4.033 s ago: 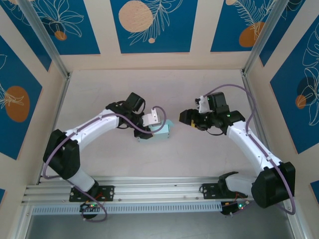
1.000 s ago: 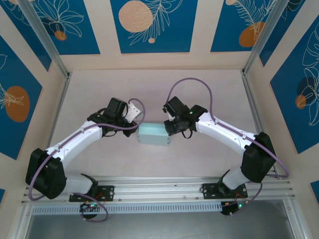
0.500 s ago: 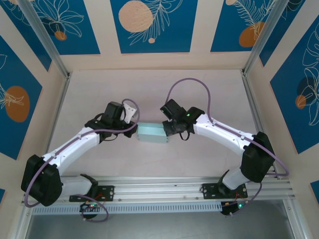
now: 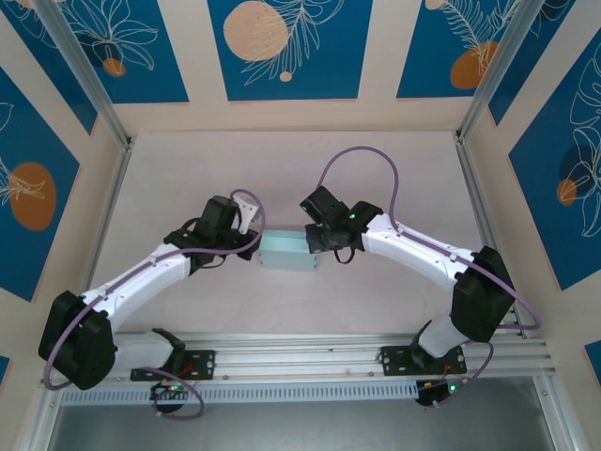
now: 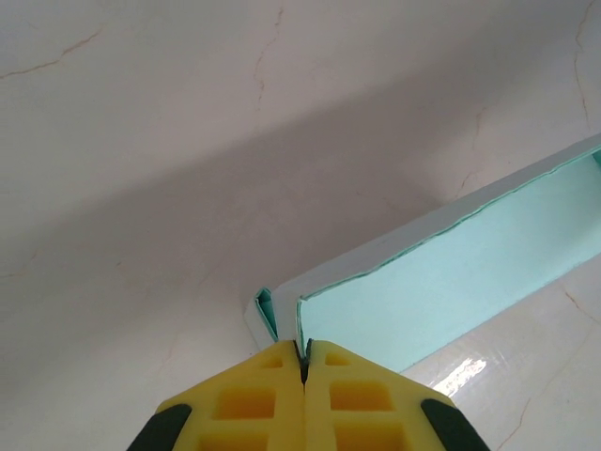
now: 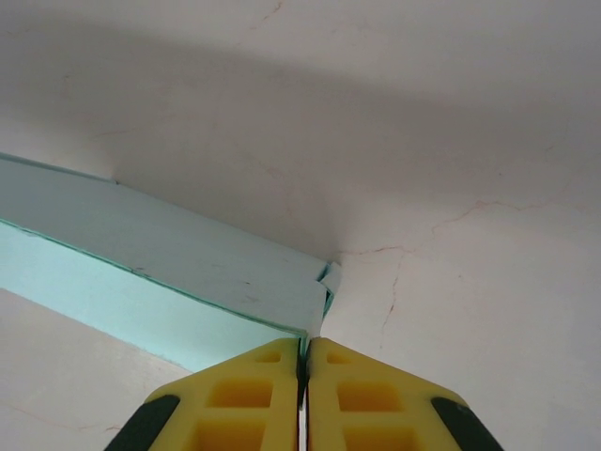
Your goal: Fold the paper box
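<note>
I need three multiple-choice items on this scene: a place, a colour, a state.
1. Where is the paper box? A. between the left fingers and right fingers B. on the rail C. in a far corner
2. What colour are the fingers? A. red B. yellow C. white
3. How are the left fingers? A. wide open B. closed, clear of the box C. closed on its edge
Answers: 1 A, fingers at each end; 2 B, both wrist views; 3 C, its card runs between them.

White-shelled arms point(image 4: 141, 275), black joints point(image 4: 80, 338) and wrist housings, looping purple cables point(image 4: 362, 150), yellow grid-pocketed jaws, black trim
</note>
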